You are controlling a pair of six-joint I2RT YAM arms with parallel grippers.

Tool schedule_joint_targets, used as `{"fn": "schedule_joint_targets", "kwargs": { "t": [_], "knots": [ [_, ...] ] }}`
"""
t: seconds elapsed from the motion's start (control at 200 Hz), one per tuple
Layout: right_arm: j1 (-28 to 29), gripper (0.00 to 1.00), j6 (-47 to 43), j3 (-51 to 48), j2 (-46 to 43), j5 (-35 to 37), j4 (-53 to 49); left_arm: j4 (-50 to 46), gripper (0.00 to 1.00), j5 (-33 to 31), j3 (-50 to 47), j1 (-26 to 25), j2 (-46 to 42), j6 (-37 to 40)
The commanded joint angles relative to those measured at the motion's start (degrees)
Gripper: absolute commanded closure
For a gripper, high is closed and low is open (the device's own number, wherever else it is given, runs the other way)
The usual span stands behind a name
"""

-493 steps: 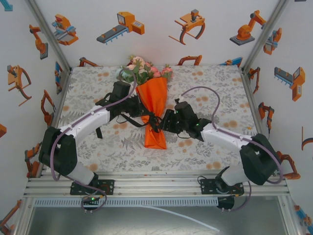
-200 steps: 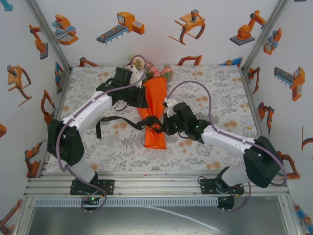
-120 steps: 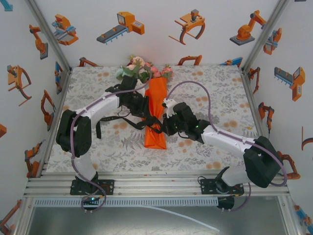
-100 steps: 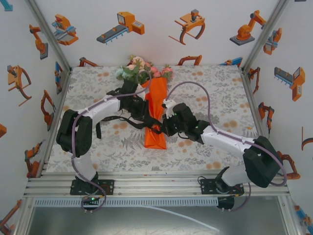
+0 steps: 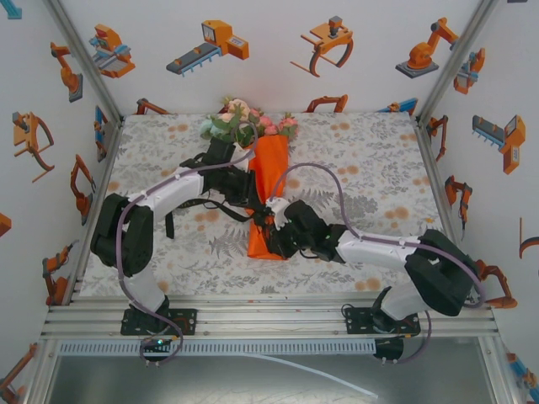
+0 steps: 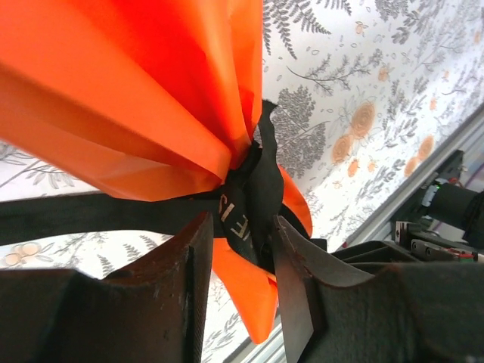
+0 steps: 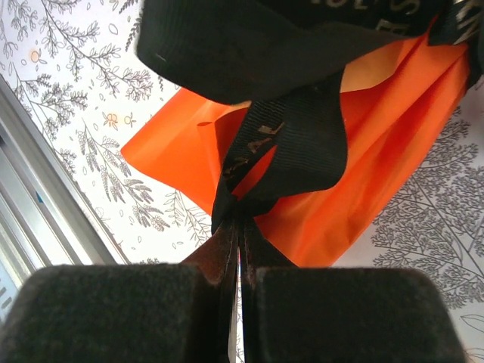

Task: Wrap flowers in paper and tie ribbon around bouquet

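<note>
The right gripper [image 5: 271, 220] now sits nearer the bouquet's [image 5: 268, 181] narrow lower end — drawn toward the near table edge with its pinched ribbon [image 7: 283, 140] — while the left gripper [image 5: 253, 192] closes in beside the cone's waist.

One high view, two close views
The overhead camera looks down from behind the arms at the whole counter [image 5: 370, 168]; both wrist cameras sit close, sharing the ribbon [image 6: 253, 197] around the orange paper [image 7: 393, 113].
</note>
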Motion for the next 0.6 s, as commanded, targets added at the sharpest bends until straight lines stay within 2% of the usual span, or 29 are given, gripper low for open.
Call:
{"fn": "schedule_joint_targets", "kwargs": {
  "t": [0.0,0.13,0.225,0.33,0.486,0.596],
  "knots": [
    [1.48,1.0,-0.81,-0.97,0.25,-0.36,1.98,-3.53,0.61,-3.67,1.84,-0.03,-1.82,3.2],
    [1.67,1.0,-0.74,-0.95,-0.23,0.31,1.87,-3.69,0.61,-3.23,3.01,0.03,-0.08,2.35],
    [1.66,1.0,-1.25,-0.64,-0.61,1.37,1.64,-3.34,0.7,-1.31,3.54,0.02,1.47,0.68],
    [1.65,1.0,-1.82,-0.36,-0.79,2.36,1.14,-1.53,0.72,1.94,2.62,-0.04,1.46,-0.46],
    [1.67,1.0,-2.41,-0.33,-0.76,3.06,0.93,2.77,0.72,5.63,-0.99,0.1,-1.02,-3.8],
    [1.66,1.0,-2.29,-0.42,-0.82,3.17,0.89,8.23,0.62,5.25,-5.27,0.35,-4.91,-6.96]
  ]
}}
